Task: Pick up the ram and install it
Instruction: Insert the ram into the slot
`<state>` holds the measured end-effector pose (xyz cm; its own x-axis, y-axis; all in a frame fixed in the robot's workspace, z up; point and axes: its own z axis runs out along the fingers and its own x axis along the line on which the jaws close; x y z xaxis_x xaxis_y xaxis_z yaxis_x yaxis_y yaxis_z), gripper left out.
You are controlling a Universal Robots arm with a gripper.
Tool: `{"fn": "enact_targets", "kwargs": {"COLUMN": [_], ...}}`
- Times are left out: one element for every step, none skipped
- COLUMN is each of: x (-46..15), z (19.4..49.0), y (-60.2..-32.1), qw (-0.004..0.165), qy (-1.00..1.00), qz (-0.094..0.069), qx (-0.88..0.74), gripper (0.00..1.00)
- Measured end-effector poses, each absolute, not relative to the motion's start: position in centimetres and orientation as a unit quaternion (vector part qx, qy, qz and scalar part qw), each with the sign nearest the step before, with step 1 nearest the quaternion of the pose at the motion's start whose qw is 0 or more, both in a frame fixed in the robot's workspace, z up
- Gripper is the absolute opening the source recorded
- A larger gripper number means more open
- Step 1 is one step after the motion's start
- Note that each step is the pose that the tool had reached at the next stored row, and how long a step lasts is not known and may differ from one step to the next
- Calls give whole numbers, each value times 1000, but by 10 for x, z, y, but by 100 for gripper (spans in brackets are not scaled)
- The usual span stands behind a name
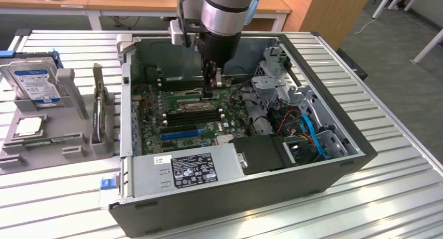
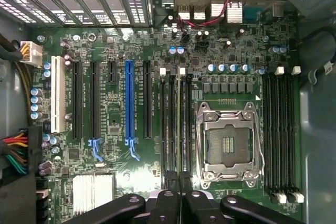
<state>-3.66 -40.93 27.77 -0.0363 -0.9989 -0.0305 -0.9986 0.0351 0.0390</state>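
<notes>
**A:** Where's the ram (image 2: 178, 124) right now?

**B:** Straight out ahead of the fingertips, seen edge-on. It is a thin green strip lined up along one of the black slots (image 2: 187, 124) on the motherboard (image 2: 115, 124). The gripper (image 2: 178, 184) has its jaws pressed almost together. As I read it, they are pinching the stick by its upper edge.

**A:** Is it seated?

**B:** I can't tell whether it is down in the slot or just over it.

**A:** What worries you from here?

**B:** Mostly alignment. If the stick is a little off the groove, a downward push would land it on the slot wall. That could flex the motherboard or make the stick slip between the fingers (image 2: 169, 198), since it is a thin thing to hold. If the grip is nearer one end, that end could go in first and leave the stick tilted. The white clip (image 2: 182, 71) at the end of the slot far from the jaws matters too. If it isn't swung open, the stick would stop short.

**A:** Is anything close by at risk?

**B:** The processor socket (image 2: 229, 142) lies just to one side of the jaws with its contacts bare, so a sideways slip could strike it. The blue slot (image 2: 129, 103) on the other side is farther off.

**A:** And the pose?

**B:** The arm (image 1: 223, 16) comes down from above with its wrist close to vertical. The gripper points straight down into the open computer case (image 1: 332, 161), low over the motherboard between the case walls.
</notes>
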Motion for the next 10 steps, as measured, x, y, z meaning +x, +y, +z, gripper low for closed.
{"fn": "enact_targets", "kwargs": {"x": [-37, -37, -37, -37, -37, -37, -37, -37, -37, -38], "z": [277, 275, 274, 273, 272, 271, 269, 268, 267, 265], "y": [-409, -409, -409, -409, -409, -409, -409, -409, -409, -409], "qw": [2, 2, 2, 2, 2, 2, 2, 2, 2, 2], "qy": [-719, -719, -719, -719, -719, -719, -719, -719, -719, -719], "qz": [-25, -24, -24, -24, -24, -24, -24, -24, -24, -24], "qx": [694, 694, 694, 694, 694, 694, 694, 694, 694, 694], "gripper": [11, 11, 11, 11, 11, 11, 11, 11, 11, 11]}}
